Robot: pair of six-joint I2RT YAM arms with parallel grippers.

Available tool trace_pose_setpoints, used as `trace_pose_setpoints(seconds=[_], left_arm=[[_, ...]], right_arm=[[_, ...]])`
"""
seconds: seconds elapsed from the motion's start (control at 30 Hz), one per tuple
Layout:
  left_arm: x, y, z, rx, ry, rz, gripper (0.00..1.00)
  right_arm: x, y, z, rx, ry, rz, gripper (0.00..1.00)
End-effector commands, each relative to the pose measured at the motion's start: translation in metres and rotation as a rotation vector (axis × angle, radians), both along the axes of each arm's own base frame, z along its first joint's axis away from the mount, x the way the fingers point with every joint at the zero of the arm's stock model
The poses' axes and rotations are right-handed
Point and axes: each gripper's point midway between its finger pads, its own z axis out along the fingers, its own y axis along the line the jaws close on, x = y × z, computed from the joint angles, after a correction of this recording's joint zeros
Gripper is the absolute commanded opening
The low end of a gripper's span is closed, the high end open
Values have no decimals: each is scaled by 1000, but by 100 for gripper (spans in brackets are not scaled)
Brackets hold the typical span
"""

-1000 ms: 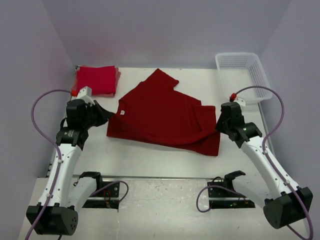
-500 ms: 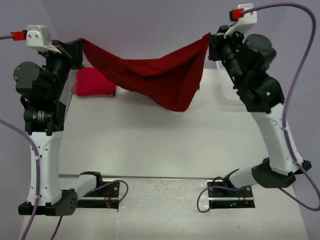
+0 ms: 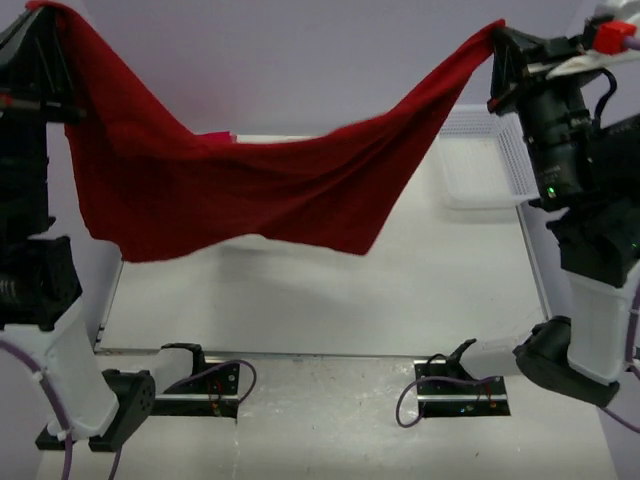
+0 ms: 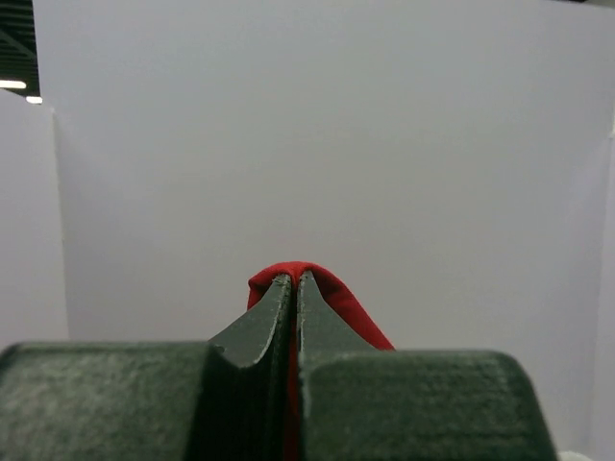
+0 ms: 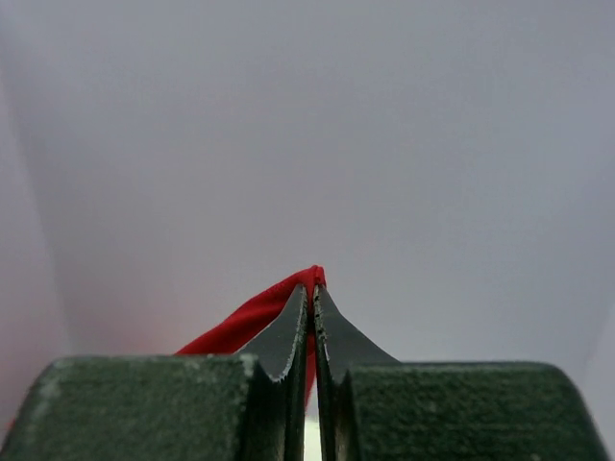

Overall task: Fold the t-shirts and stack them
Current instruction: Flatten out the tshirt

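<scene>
L arm (image 3: 28, 270), R arm (image 3: 575, 150) higher; t-shirt (image 3: 260, 195) slung btwn.

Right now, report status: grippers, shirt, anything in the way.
Both shut: left gripper and right gripper each pinch an end of the t-shirt. It hangs slung between them, sagging mid-span. No obstruction seen; white basket sits far right.

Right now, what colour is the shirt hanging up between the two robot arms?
The t-shirt is plain dark red; the top external view shows it best.
</scene>
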Motion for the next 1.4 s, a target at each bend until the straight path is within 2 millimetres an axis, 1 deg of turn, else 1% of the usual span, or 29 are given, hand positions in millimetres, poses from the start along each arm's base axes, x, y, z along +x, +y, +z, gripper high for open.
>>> trace_pose_setpoints(seconds=[0.0,0.03,0.07,0.1,0.13,0.17,0.2,0.27,0.3,0.47,0.57,0.63,0.67,0.7,0.73,0.77,0.8,0.83,0.87,0.9,0.93,1.0,1.03,1.07,1.13,1.17,1.27,1.33,1.37], left_arm=[[170,11,-72,36,297,103,0],[188,10,-78,42,307,100,0],[208,8,-83,54,320,96,0],[248,7,-97,74,355,99,0],[266,8,-102,84,366,108,0],[285,10,-108,92,376,117,0],[317,14,-117,103,371,131,0],[344,20,-125,112,344,136,0],[364,38,-131,109,312,166,0],[386,53,-135,118,265,177,0],[378,58,-126,129,243,183,0],[357,64,-116,120,241,179,0],[364,64,-129,123,273,170,0],[341,61,-111,126,243,169,0],[332,60,-108,126,244,171,0],[307,55,-95,123,208,168,0],[292,51,-89,119,198,175,0],[290,49,-103,117,231,188,0],[247,34,-74,125,160,192,0],[229,30,-68,121,150,190,0],[213,27,-62,118,144,183,0],[168,20,-55,107,174,146,0],[163,17,-70,110,210,135,0],[106,14,-46,92,114,123,0],[68,11,-47,83,78,104,0],[22,10,-34,70,11,96,0],[-32,3,-23,51,-61,49,0],[-46,4,-17,35,-83,43,0],[-43,4,-17,34,-79,43,0]], right_arm=[[84,4,-14,-79,31,-147,0],[113,9,-26,-89,56,-153,0],[125,10,-24,-94,40,-138,0],[146,-7,-29,-103,49,-183,0],[176,-4,-43,-112,75,-180,0],[191,0,-50,-125,75,-142,0],[211,-17,-57,-130,79,-170,0],[250,-23,-74,-145,87,-173,0],[262,-37,-77,-153,85,-189,0],[264,-56,-54,-148,0,-207,0],[256,-58,-47,-143,-13,-184,0],[254,-57,-55,-151,15,-178,0],[253,-56,-59,-152,29,-171,0],[242,-54,-57,-161,39,-168,0],[244,-54,-70,-175,80,-182,0],[237,-42,-74,-189,92,-173,0],[206,-44,-55,-202,52,-193,0],[204,-31,-74,-217,99,-183,0],[189,-27,-74,-226,110,-176,0],[173,-25,-71,-228,111,-171,0],[140,-28,-58,-217,84,-163,0],[100,-20,-54,-244,92,-147,0],[53,-18,-38,-221,32,-101,0],[30,-29,-31,-195,7,-127,0],[-23,-30,-21,-169,-48,-29,0],[-59,-60,-12,-117,-73,-34,0],[-117,-98,11,2,-178,61,0],[-125,-109,12,21,-199,53,0],[-123,-103,11,19,-181,74,0]])
